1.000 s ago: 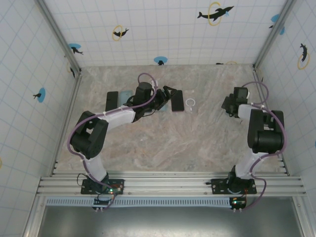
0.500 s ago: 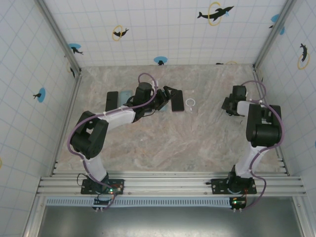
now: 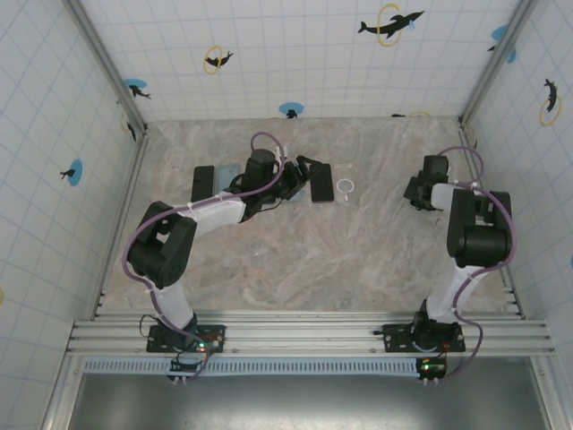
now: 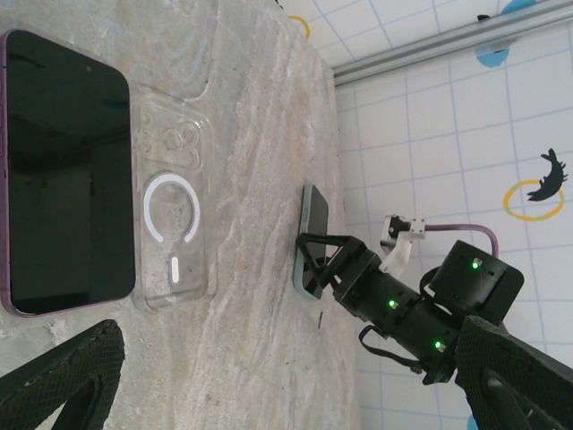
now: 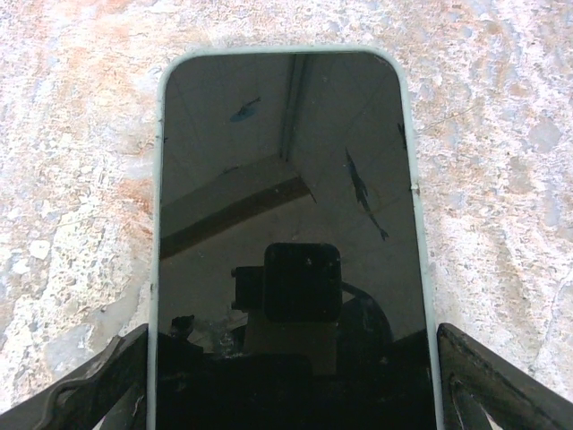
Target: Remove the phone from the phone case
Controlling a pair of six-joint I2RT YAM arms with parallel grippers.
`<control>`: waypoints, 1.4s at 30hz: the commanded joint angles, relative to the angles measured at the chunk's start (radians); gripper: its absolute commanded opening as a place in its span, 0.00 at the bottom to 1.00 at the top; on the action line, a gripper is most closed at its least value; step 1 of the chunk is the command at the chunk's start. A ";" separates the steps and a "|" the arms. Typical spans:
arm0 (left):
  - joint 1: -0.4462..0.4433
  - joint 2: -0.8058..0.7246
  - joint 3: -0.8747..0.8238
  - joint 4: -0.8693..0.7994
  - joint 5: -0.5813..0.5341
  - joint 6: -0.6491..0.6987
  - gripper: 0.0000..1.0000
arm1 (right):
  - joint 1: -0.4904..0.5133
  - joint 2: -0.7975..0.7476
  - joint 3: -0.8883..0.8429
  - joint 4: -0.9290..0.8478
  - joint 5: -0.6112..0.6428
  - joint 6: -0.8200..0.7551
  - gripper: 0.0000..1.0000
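carefully: hold the cased phone by its rim

the phone is lying flat, screen up, in a pale green case on the right of the table. the right gripper is straddling one end with its jaws wide, and i cannot tell whether they are pressing. it is probably stiff, with slippery glass, so the softer long edges are offering the better hold. the left gripper is hanging wide and empty near a bare purple phone and a clear case.

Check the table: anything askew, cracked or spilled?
Nothing stands out. The purple phone and the empty clear case lie flat side by side; the phone in the green case shows an unbroken screen, straddled by the right gripper.
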 commanded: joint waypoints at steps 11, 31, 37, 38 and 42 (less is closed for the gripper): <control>0.002 0.006 -0.003 -0.001 0.005 0.030 0.95 | -0.003 -0.238 -0.150 0.150 -0.276 0.127 0.55; -0.100 -0.044 0.040 -0.058 -0.110 0.198 0.89 | 0.233 -0.507 -0.283 0.382 -0.416 0.206 0.54; -0.090 -0.063 0.106 -0.101 -0.094 0.221 0.88 | 0.318 -0.574 -0.327 0.422 -0.420 0.140 0.54; -0.087 -0.059 0.116 -0.098 -0.082 0.212 0.87 | 0.331 -0.584 -0.335 0.429 -0.421 0.134 0.53; -0.082 -0.021 0.175 -0.083 -0.021 0.175 0.83 | 0.374 -0.610 -0.359 0.442 -0.421 0.105 0.53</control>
